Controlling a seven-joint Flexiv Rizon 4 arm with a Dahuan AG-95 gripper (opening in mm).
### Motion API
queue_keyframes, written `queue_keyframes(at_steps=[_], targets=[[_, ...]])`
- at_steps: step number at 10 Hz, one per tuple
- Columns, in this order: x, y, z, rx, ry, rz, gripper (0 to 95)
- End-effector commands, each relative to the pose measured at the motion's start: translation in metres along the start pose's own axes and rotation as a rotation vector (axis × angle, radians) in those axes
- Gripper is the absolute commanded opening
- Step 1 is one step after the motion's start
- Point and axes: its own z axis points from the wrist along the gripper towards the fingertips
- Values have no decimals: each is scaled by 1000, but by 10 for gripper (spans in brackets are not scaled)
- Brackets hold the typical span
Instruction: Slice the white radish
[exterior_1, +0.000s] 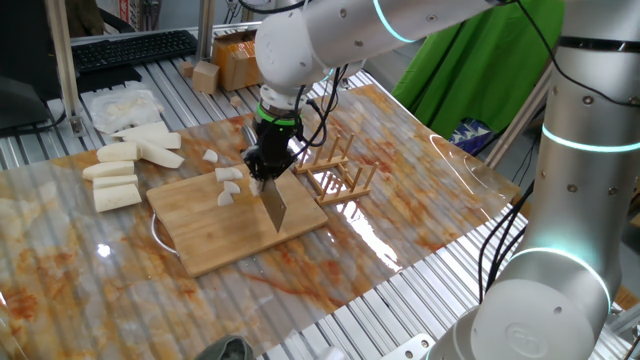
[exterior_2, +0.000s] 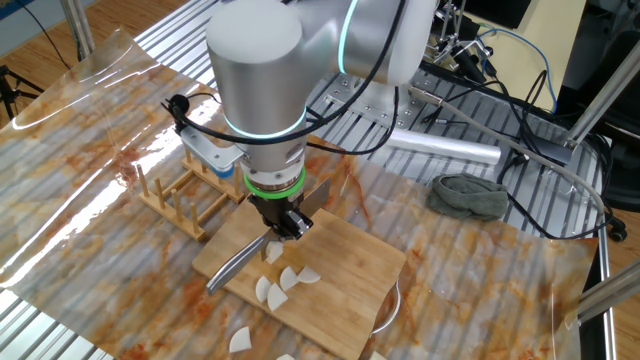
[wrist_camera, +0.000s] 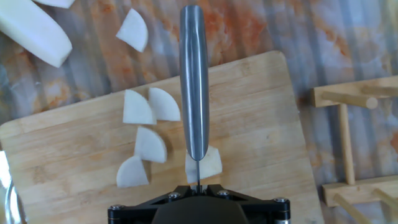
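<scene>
Near the middle of the table (exterior_1: 420, 200), a bamboo cutting board (exterior_1: 200, 240) is lying flat, and the robot's hand (exterior_1: 265, 165) is hanging over it, closed on the handle of a knife (exterior_1: 274, 205). The blade is pointing down toward the board. In the hand view the steel handle (wrist_camera: 194, 81) is running straight up the picture.

The white radish (wrist_camera: 149, 144) is sitting on the board as small wedge-shaped chunks. Four are clustered just to one side of the blade, two of them touching. A fifth piece (wrist_camera: 211, 163) is lying directly under the blade, showing on both sides of it, so the knife seems to be cutting into or pressing on this piece. I cannot tell whether the edge is reaching the wood. One more wedge (wrist_camera: 134, 28) is resting off the board on the bare table, toward the edge where longer white radish sticks (exterior_1: 115, 170) are lying.

A wooden rack (exterior_1: 335, 170) is standing just beside the board, near the arm's side of the table.

Judging from this, the slicing step is well underway, with most of the stick already in pieces. The next move probably calls for pushing the blade fully through the piece beneath it, keeping the blade upright so the chunk is not skidding sideways, then lifting clear of the neighbouring wedges.
</scene>
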Motion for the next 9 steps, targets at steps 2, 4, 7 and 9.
queue_keyframes(at_steps=[2,4,7,9], targets=[[2,-1,-3,1,0,-3,0],[2,-1,-5,3,-7,0,0],[5,-2,-14,10,-11,2,0],[4,-1,-13,12,-10,3,0]])
